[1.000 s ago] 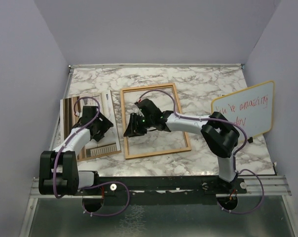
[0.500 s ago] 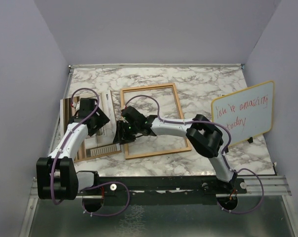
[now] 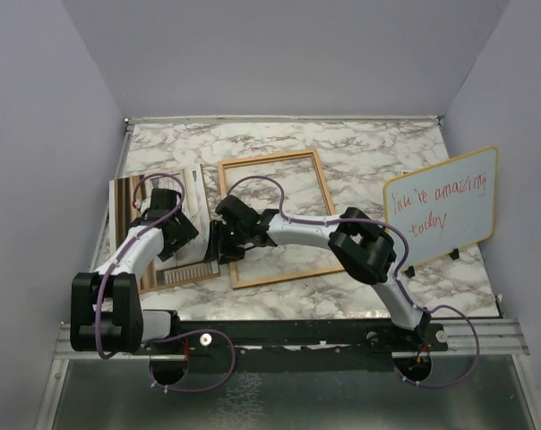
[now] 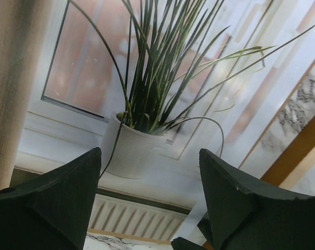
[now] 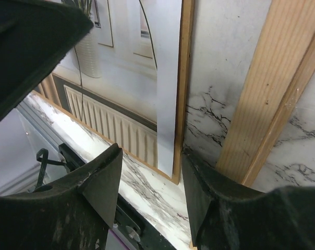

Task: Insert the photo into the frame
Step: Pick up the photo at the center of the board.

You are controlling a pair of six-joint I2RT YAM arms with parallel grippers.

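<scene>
Top and wrist views of a two-arm workcell on a marble-patterned table (image 3: 369,148). The photo (image 4: 147,104), a print of a grassy plant in a white ribbed pot before a window, lies flat at the table's left side, just beside and outside the frame (image 3: 269,159). A thin brown board (image 5: 185,78) shows under the photo's right edge. The frame lies flat at centre, its wooden rim enclosing bare marble. The left gripper (image 4: 149,156) hangs low over the photo with its fingers spread wide and nothing between them. The right gripper (image 5: 151,153) reaches across the frame's left rail to the photo's near right corner; its fingers stand apart, with the photo's white border and the board's edge showing in the gap, ungripped. A yellow-rimmed whiteboard (image 3: 450,202) with red handwriting stands tilted at the right.
</scene>
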